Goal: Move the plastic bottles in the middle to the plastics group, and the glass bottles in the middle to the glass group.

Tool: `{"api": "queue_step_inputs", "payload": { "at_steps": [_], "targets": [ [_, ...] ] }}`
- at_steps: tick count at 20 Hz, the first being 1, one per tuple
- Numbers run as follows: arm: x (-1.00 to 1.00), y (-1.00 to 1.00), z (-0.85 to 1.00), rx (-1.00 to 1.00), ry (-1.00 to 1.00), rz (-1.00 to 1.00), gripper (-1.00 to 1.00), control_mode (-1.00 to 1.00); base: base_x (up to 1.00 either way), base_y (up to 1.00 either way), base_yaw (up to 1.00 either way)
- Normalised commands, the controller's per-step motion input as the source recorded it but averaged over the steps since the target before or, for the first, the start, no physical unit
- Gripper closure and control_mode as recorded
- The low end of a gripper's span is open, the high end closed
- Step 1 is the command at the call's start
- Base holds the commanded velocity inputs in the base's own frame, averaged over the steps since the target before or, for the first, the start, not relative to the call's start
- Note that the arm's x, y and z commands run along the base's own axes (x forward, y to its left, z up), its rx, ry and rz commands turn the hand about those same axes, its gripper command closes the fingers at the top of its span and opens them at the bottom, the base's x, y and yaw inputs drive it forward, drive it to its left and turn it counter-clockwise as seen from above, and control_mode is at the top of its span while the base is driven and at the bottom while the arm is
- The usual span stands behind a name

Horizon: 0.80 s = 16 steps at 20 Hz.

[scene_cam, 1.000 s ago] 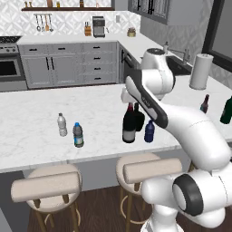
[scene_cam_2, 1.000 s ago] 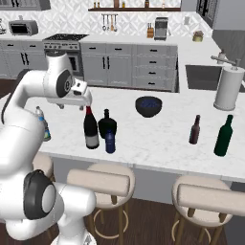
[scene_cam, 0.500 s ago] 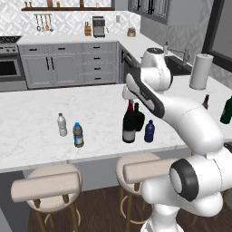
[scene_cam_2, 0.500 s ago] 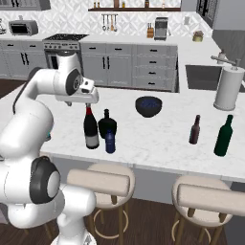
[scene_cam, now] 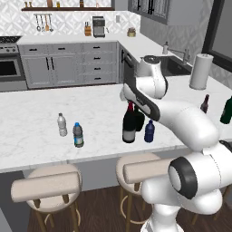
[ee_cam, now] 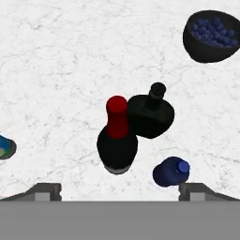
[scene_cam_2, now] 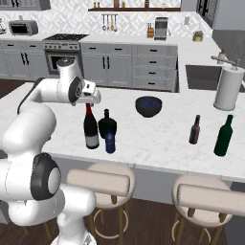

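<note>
Gripper (ee_cam: 120, 187) poised above the middle cluster on the marble counter (scene_cam: 31, 108), fingers spread wide, nothing held. Directly beneath: wine bottle (ee_cam: 117, 140) with red top, upright, touching the squat black bottle (ee_cam: 151, 114). Dark blue bottle (ee_cam: 171, 171) just beside both, toward the counter's front edge. Two clear water bottles (scene_cam: 69, 130) standing near the front edge, well apart toward the counter's left end. Green bottle (scene_cam_2: 223, 136) and brown bottle (scene_cam_2: 194, 129) side by side toward the right end. Dark bowl (scene_cam_2: 148, 106) behind the cluster, apart.
</note>
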Motion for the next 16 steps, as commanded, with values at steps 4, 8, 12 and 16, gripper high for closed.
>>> {"api": "queue_step_inputs", "payload": {
  "at_steps": [4, 8, 12, 16],
  "targets": [
    [0.08, 0.00, -0.21, 0.00, -0.14, 0.00, -1.00, -1.00, 0.00, 0.00, 0.00],
    [0.24, 0.04, -0.04, 0.00, -0.03, 0.00, -1.00, -1.00, 0.00, 0.00, 0.00],
    [0.23, 0.12, 0.00, 0.00, 0.00, 0.00, -1.00, -1.00, 0.00, 0.00, 0.00],
    [0.19, 0.06, 0.00, 0.00, 0.00, 0.00, -1.00, -1.00, 0.00, 0.00, 0.00]
  ]
}}
